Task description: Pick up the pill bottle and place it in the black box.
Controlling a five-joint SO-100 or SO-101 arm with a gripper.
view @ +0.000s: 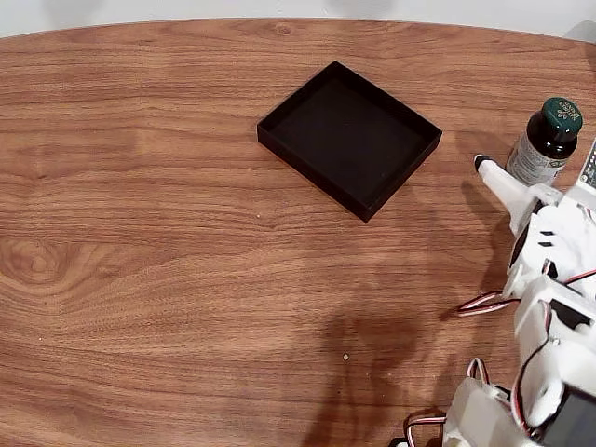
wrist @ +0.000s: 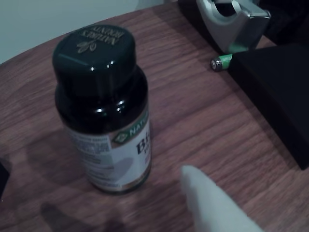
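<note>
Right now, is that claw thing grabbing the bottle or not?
Gripper: not holding anything; it sits apart from the pill bottle, which stands upright on the table. It is open.

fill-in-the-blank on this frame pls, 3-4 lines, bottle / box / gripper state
1. The pill bottle stands ____ on the wooden table, cap on.
2. The black box holds ____.
3. In the fixed view the bottle is to the ____ of the box.
4. The white fingertip of the gripper is close to the bottle but not ____ it.

Missing words: upright; nothing; right; touching
</note>
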